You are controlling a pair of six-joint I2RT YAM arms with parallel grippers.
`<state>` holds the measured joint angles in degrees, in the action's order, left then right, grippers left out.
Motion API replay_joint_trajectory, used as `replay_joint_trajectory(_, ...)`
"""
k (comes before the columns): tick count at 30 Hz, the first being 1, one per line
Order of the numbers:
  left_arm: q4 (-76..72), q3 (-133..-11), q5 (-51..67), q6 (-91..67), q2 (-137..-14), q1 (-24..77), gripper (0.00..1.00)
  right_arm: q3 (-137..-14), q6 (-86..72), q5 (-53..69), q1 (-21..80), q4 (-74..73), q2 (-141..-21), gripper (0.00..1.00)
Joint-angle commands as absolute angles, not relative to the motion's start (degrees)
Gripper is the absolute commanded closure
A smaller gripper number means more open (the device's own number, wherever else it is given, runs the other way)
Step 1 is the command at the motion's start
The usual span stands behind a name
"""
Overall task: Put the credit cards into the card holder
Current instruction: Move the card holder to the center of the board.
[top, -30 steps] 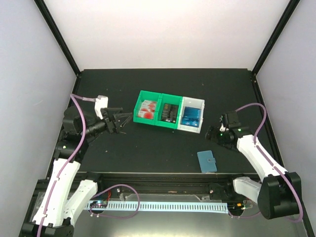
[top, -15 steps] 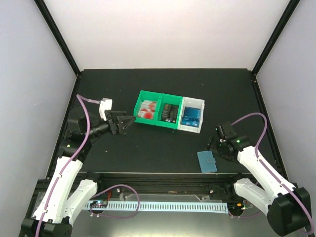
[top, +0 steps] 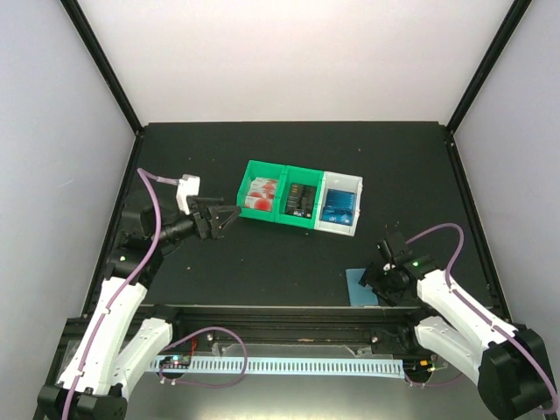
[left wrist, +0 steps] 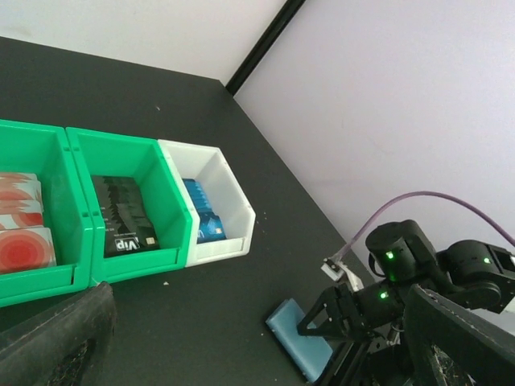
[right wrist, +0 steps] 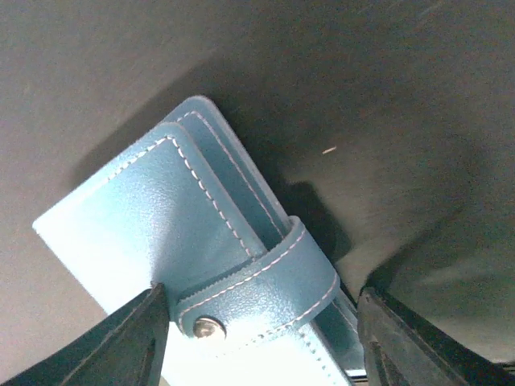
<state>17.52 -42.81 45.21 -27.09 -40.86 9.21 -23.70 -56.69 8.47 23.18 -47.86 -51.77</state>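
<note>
Our right gripper [right wrist: 257,338] straddles the holder's [right wrist: 161,217] snap end, near right; we cannot tell if it grips. We should clamp squarely, clear of the tab. Left gripper [top: 229,215] gapes beside the cards' [left wrist: 121,217] bins [top: 262,213].

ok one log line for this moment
right gripper: open, straddling closed card holder | left gripper: open, hovering left of bins | credit cards: in bins
</note>
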Motion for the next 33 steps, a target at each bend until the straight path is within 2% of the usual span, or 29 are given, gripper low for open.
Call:
replay_joint_trajectory(1,16.9,-42.6,45.3,-26.6,-40.9,10.5,0.01,-22.6,-61.0,20.8,24.3,-40.0,-51.8,0.37)
replay_joint_trajectory(5,17.4,-41.3,43.5,-27.6,-42.4,12.8,0.01,-22.3,-63.9,22.4,26.9,-32.2,-54.5,0.51)
replay_joint_trajectory(10,18.1,-38.1,39.0,-29.4,-46.8,17.4,0.01,-23.1,-66.7,22.5,33.4,-19.3,-64.9,0.72)
replay_joint_trajectory(13,18.1,-35.9,37.9,-31.3,-50.4,20.3,0.02,-26.0,-66.3,22.1,36.2,-14.5,-70.6,0.82)
replay_joint_trajectory(16,16.8,-33.3,37.6,-32.5,-53.1,23.3,0.02,-27.9,-65.6,21.4,38.1,-9.3,-74.6,0.87)
replay_joint_trajectory(22,11.0,-26.2,34.6,-38.2,-55.4,25.6,0.02,-31.6,-63.3,24.1,39.3,2.7,-83.8,0.88)
replay_joint_trajectory(26,7.5,-23.8,32.5,-42.7,-57.8,25.7,0.04,-35.1,-60.7,25.6,39.5,5.7,-88.5,0.88)
replay_joint_trajectory(29,5.3,-23.1,30.8,-44.6,-60.2,25.9,0.06,-37.8,-57.4,25.4,39.7,3.5,-91.5,0.76)
replay_joint_trajectory(31,3.3,-22.7,30.4,-45.8,-62.1,25.9,0.11,-39.3,-55.0,24.2,40.1,0.5,-92.9,0.67)
replay_joint_trajectory(33,1.3,-22.8,30.3,-46.6,-64.1,26.1,0.20,-41.3,-51.9,20.9,41.1,-4.2,-93.6,0.64)
